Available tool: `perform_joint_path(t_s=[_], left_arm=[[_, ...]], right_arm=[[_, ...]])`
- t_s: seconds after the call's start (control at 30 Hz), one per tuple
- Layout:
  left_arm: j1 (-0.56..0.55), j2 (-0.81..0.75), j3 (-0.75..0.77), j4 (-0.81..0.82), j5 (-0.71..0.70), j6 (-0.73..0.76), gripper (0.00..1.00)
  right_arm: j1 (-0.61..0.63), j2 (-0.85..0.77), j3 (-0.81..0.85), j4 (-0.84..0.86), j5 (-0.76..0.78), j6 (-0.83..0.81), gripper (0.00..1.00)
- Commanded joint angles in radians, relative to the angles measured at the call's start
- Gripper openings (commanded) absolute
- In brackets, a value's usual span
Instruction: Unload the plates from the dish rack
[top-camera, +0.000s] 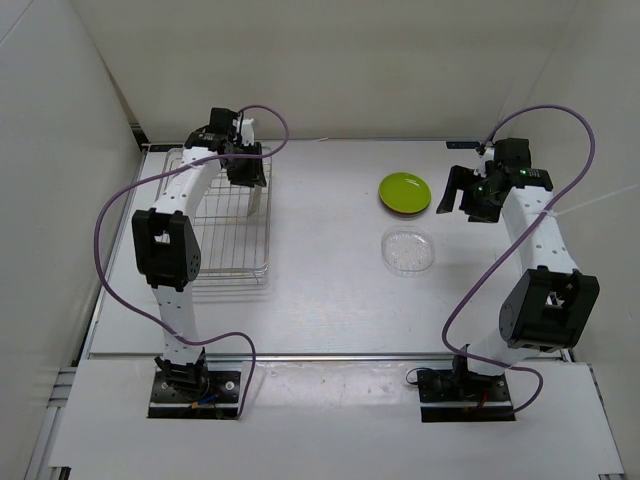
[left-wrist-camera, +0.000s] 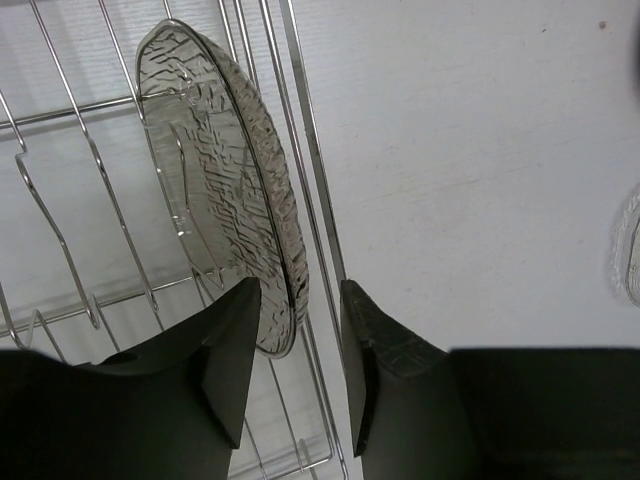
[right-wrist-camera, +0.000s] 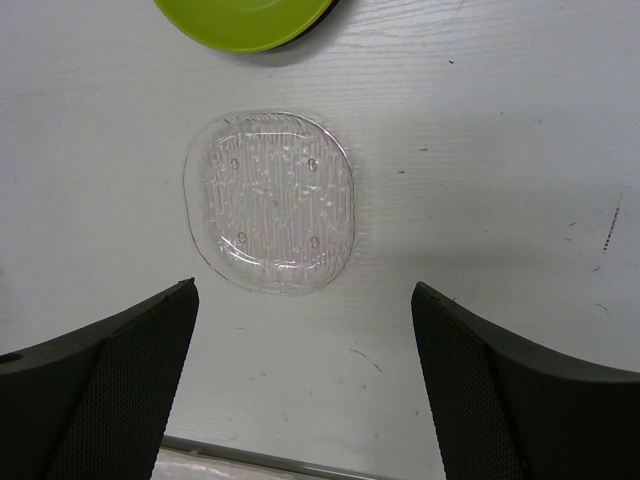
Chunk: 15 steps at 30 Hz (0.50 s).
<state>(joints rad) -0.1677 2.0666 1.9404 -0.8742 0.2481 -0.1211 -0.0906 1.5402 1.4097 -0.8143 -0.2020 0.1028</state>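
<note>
The dish rack (top-camera: 225, 215) of silver wire stands at the left; its wires also show in the left wrist view (left-wrist-camera: 310, 200). A smoky grey see-through plate (left-wrist-camera: 220, 170) stands on edge inside it by the right wall. My left gripper (left-wrist-camera: 300, 290) is closing, its jaws on either side of that plate's rim and the rack's side wire; it also shows from above (top-camera: 248, 172). A lime green plate (top-camera: 405, 190) lies on an orange-red one (top-camera: 405, 213). A clear plate (right-wrist-camera: 270, 200) lies flat on the table (top-camera: 408, 250). My right gripper (right-wrist-camera: 305, 288) is open and empty above the table, beside these plates (top-camera: 462, 195).
The white table (top-camera: 330, 290) is walled at the back and both sides. Purple cables loop over both arms. The left arm's elbow (top-camera: 165, 245) hangs over the rack's left half. The table's near edge (right-wrist-camera: 300, 465) shows under the right gripper.
</note>
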Motion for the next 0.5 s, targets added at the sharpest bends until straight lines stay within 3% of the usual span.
perform_joint_path(t_s=[0.0, 0.2, 0.3, 0.47], left_arm=[[-0.001, -0.062, 0.032, 0.003, 0.022, -0.002, 0.48], [-0.001, -0.062, 0.003, 0.003, 0.022, -0.002, 0.31], [-0.001, -0.051, 0.003, 0.003, 0.013, -0.002, 0.16], [-0.001, -0.071, 0.04, -0.015, 0.002, -0.002, 0.11]], right_arm=[[-0.003, 0.0, 0.0, -0.003, -0.016, 0.006, 0.9], [-0.003, 0.009, 0.0, -0.003, -0.036, 0.006, 0.88], [-0.003, 0.009, 0.0, 0.006, -0.036, 0.006, 0.88], [-0.003, 0.009, -0.009, 0.006, -0.036, 0.006, 0.88]])
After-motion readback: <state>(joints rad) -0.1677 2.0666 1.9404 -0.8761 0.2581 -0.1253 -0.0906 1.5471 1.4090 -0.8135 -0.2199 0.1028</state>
